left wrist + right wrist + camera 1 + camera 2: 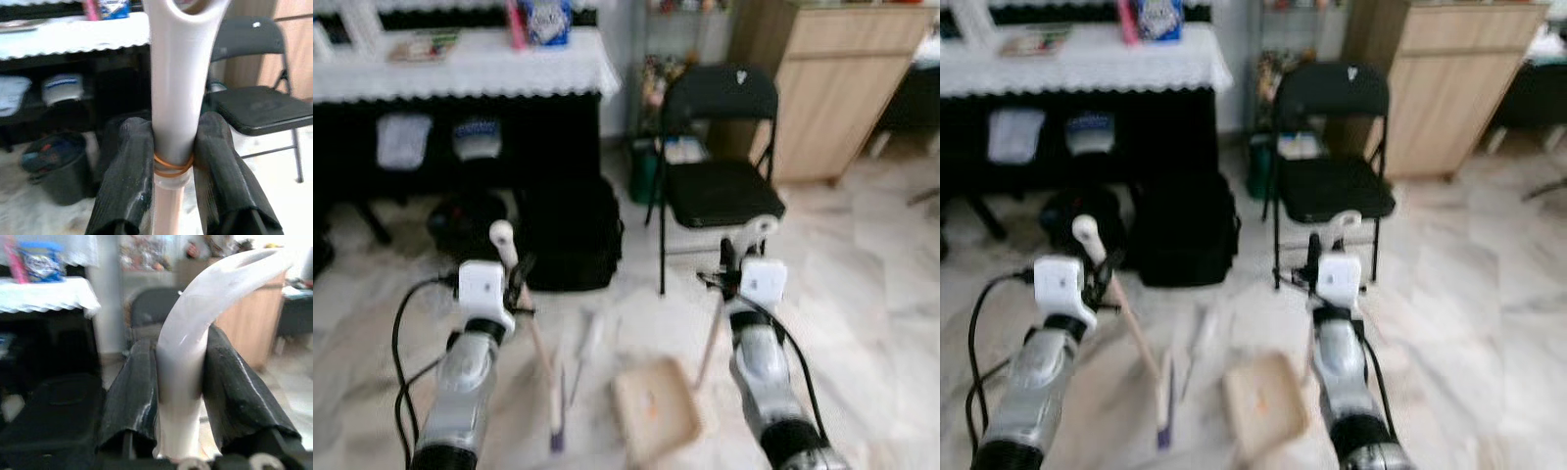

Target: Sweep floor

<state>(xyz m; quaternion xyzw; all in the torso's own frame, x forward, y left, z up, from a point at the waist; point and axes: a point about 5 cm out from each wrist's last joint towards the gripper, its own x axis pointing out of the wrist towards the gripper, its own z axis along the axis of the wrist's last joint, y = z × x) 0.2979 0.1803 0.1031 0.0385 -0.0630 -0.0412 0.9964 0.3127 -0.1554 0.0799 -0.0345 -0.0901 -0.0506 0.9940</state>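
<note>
**Broom and dustpan both in hand over marble floor**

The left end effector (514, 284) is clamped on the white top of the broom handle (178, 98), just above a rubber band. The broom (553, 406) slants down to the floor (862, 294), its head beside the dustpan (654, 406). The right end effector (729, 269) pinches the dustpan's curved white handle (195, 333).

Both tools look light and stiff. The smooth plastic grips may twist between the fingers, so a hold lower on each shaft would likely steady them. A black folding chair (720, 186) and a dark bag (570, 235) stand near ahead.
</note>
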